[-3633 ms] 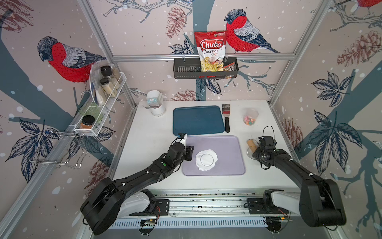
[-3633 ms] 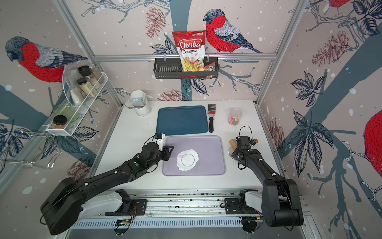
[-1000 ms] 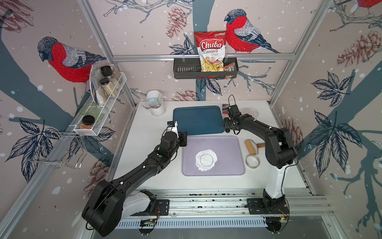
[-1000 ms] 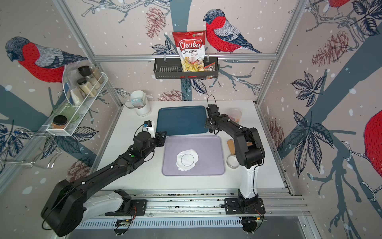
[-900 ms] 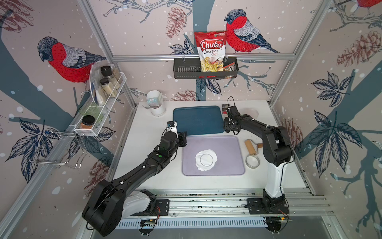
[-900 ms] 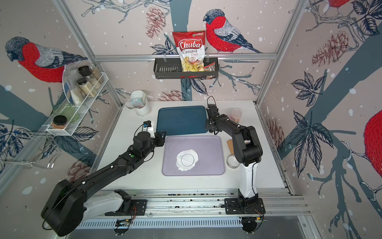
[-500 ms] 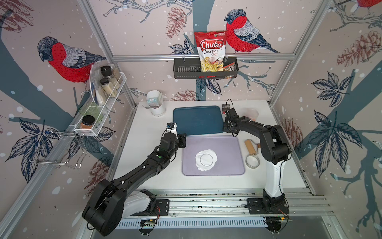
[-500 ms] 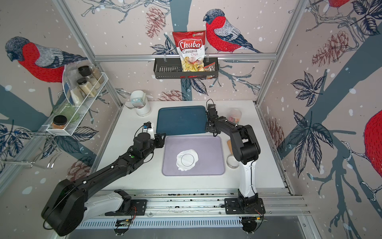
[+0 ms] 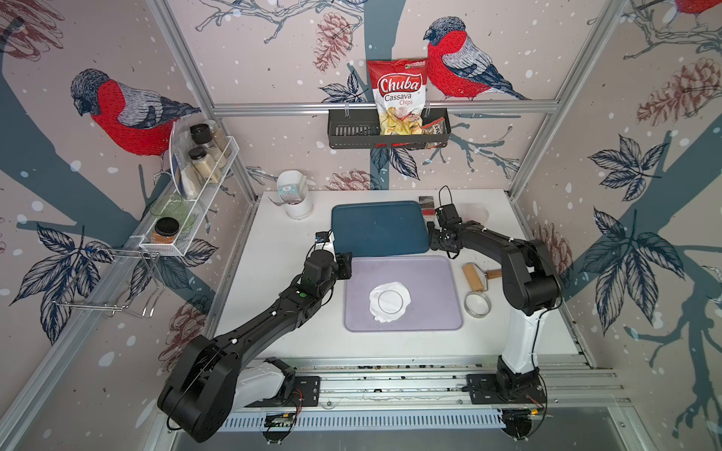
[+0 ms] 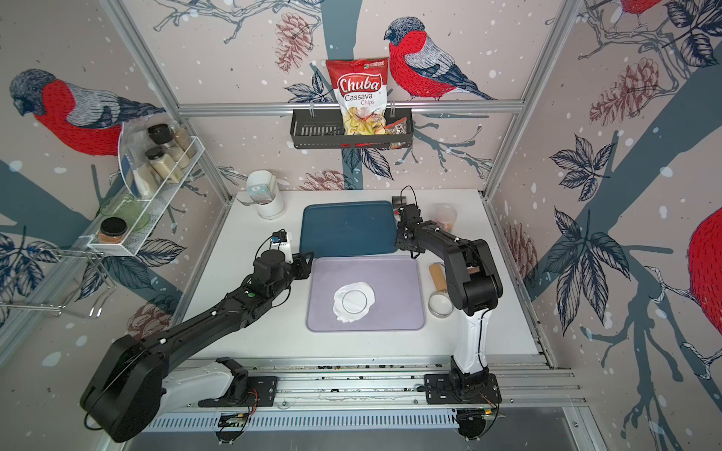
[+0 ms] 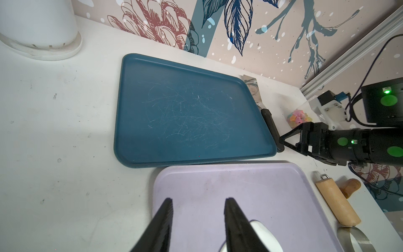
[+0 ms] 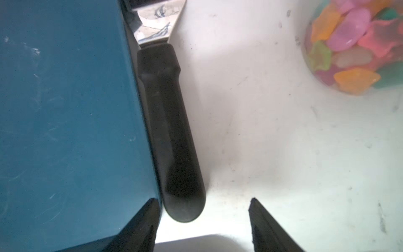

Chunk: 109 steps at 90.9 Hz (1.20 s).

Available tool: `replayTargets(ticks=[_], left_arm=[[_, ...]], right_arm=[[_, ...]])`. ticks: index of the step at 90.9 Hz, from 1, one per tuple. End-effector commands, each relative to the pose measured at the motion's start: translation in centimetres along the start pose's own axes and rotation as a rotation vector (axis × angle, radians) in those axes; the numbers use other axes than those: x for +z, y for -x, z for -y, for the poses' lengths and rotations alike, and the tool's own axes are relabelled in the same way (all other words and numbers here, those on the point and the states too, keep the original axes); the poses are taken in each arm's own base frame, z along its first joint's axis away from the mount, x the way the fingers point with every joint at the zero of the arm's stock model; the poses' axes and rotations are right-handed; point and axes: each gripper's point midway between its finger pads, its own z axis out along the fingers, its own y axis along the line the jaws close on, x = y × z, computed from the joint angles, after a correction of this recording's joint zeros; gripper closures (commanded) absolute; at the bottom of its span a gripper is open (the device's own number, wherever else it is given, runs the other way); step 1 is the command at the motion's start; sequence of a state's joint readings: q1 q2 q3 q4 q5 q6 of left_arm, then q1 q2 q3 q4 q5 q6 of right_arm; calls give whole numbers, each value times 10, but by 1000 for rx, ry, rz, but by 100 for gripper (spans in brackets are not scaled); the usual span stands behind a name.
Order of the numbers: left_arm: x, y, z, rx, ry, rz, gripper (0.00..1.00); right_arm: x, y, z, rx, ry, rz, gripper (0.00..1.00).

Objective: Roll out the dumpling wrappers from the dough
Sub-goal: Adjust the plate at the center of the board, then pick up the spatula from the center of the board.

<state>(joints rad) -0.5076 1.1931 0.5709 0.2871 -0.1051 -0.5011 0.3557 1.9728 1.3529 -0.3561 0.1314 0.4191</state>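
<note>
The white tabletop (image 9: 273, 242) is carrying a blue tray (image 9: 378, 228) toward the back and a lilac tray (image 9: 429, 281) just in front of it. A black-handled scraper (image 12: 172, 135) is lying against the blue tray's right edge, a cup of coloured pieces (image 9: 474, 214) standing nearby. A wooden roller (image 9: 472, 276) and a metal ring (image 11: 345, 239) are resting beside the lilac tray; a white jug (image 9: 299, 203) is standing back left.

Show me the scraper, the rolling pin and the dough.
scraper (image 12: 172, 131): right wrist view, black handle.
rolling pin (image 9: 472, 276): in a top view, wooden roller.
dough (image 9: 382, 317): in a top view, ragged outer edge.
</note>
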Motion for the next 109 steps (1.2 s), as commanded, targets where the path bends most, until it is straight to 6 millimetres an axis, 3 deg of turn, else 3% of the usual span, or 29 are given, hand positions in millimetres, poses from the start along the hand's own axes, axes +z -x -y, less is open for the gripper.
replayTargets(ticks=[1,21,46,71,89,109], left_arm=[[1,11,7,-13,-32,35,59],[-2,11,5,-10,-20,36,59],[-2,12,0,-8,-2,42,59],[-1,11,-4,-5,11,39,59],[0,11,-7,-5,19,35,59],[3,12,-8,-6,21,33,59]], right_arm=[[-12,8,-9,13,37,33,29],[-3,-10,17,35,-39,-21,34],[14,-29,10,6,-25,-61,35],[32,-11,-5,-3,17,-41,30],[47,8,4,43,54,-45,31],[55,15,-15,-10,102,-37,33]])
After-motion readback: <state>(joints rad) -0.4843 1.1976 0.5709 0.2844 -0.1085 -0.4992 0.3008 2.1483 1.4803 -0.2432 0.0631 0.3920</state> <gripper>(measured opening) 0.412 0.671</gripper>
